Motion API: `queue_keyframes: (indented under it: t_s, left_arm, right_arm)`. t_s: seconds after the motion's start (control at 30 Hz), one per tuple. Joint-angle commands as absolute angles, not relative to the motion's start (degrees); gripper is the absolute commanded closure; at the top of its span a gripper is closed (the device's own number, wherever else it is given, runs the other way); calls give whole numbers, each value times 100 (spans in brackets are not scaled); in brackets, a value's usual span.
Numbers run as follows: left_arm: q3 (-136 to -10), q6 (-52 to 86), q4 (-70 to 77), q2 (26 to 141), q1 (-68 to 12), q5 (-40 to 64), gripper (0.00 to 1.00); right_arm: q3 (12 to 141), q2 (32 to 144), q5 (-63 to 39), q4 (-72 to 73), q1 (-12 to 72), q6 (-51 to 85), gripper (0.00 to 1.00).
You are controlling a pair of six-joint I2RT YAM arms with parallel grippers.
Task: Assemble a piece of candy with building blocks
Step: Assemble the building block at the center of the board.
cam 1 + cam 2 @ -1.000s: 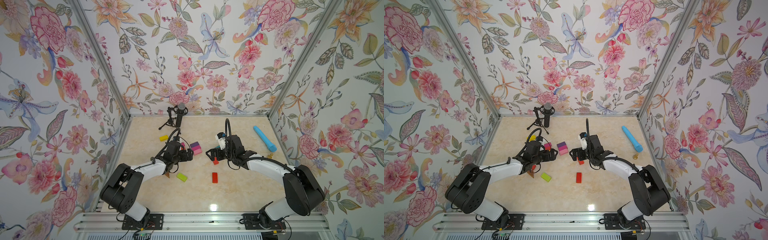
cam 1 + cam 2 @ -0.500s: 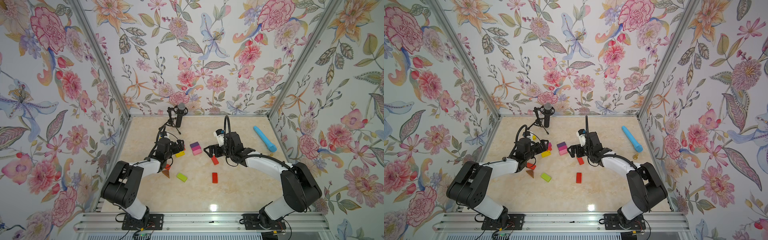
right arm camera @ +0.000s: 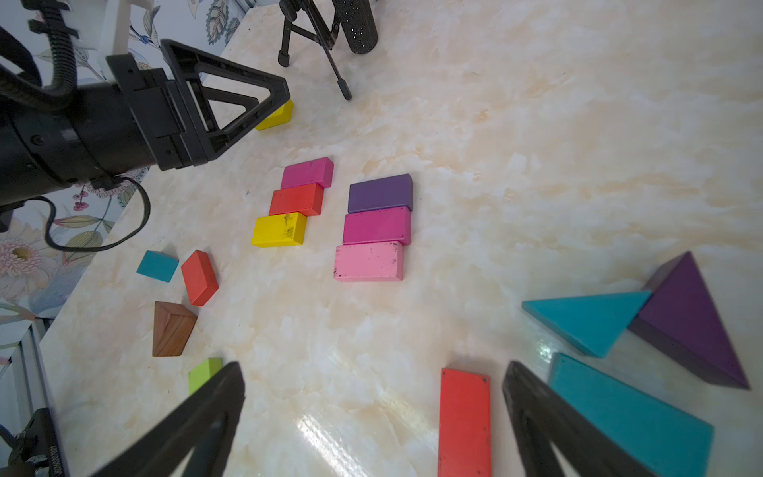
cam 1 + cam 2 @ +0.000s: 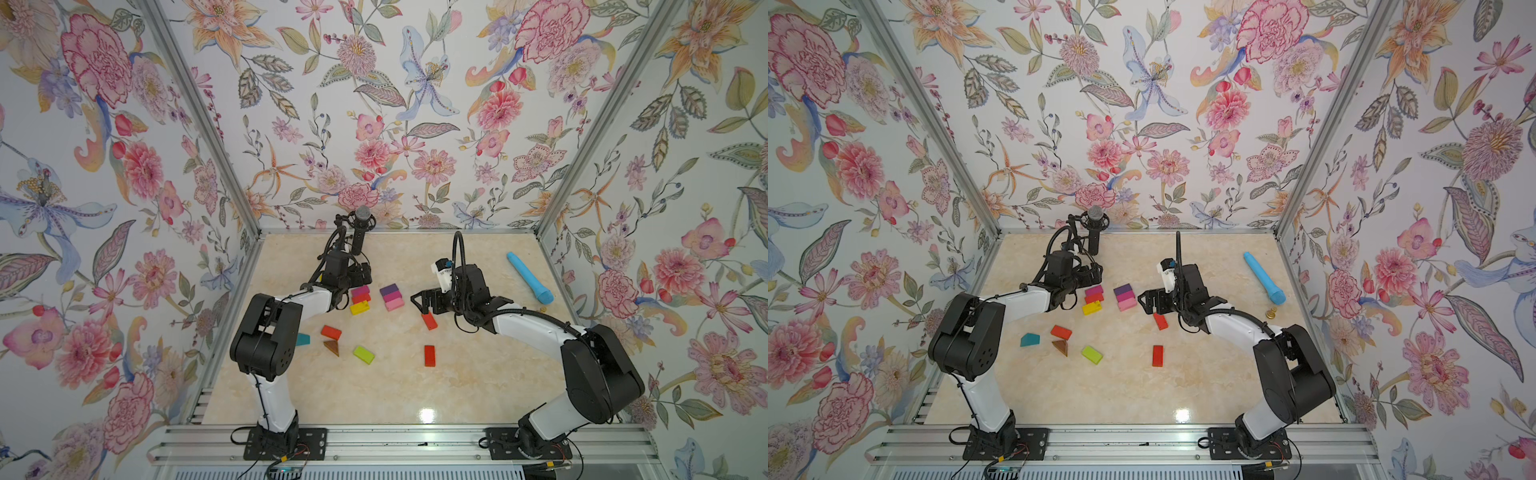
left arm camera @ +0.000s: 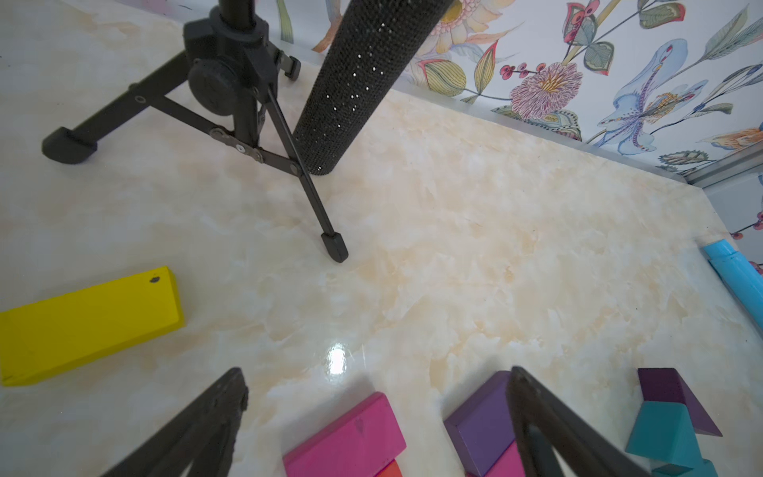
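Building blocks lie on the marble table point(image 4: 478, 374). A magenta, red and yellow column point(image 4: 360, 299) lies beside a purple, magenta and pink column point(image 4: 392, 297), in both top views. My left gripper point(image 4: 358, 273) hangs open just behind the first column; its magenta brick point(image 5: 347, 437) lies between the jaws, untouched. My right gripper point(image 4: 419, 302) is open and well above the table, with a red brick point(image 3: 464, 421) flat below its fingers, towards one of them. A teal triangle point(image 3: 590, 318), purple triangle point(image 3: 693, 314) and teal brick point(image 3: 627, 417) lie beside it.
Loose near the left arm are a teal block point(image 4: 1030, 339), red brick point(image 4: 1061, 331), brown triangle point(image 4: 1060, 347) and green brick point(image 4: 1092, 354). Another red brick point(image 4: 1157, 356) lies mid-table and a yellow brick point(image 5: 86, 322) by the microphone tripod point(image 4: 360, 232). A light-blue stick point(image 4: 529, 277) lies at the back right.
My left gripper has drawn back toward the microphone, uncovering the magenta, red and yellow column. The right gripper has shifted only slightly and stays open over the red brick.
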State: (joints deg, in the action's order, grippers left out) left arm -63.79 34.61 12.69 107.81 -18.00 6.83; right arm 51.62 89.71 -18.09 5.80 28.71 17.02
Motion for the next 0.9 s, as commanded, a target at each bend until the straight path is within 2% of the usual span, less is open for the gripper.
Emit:
queue_keyframes:
  t_s: [0.0, 0.47, 0.87]
  left_arm:
    - [-6886, 2932, 75, 11144, -1772, 517, 1]
    - [-8554, 2273, -1152, 12206, -2073, 987, 1]
    - [-8535, 2132, -1116, 12403, -2186, 1411, 1]
  right_arm:
    - [5048, 9044, -1978, 841, 2818, 1802, 0]
    - [4839, 9133, -2155, 993, 2616, 1780, 0]
    - [4808, 9106, -2098, 949, 2511, 1781, 0]
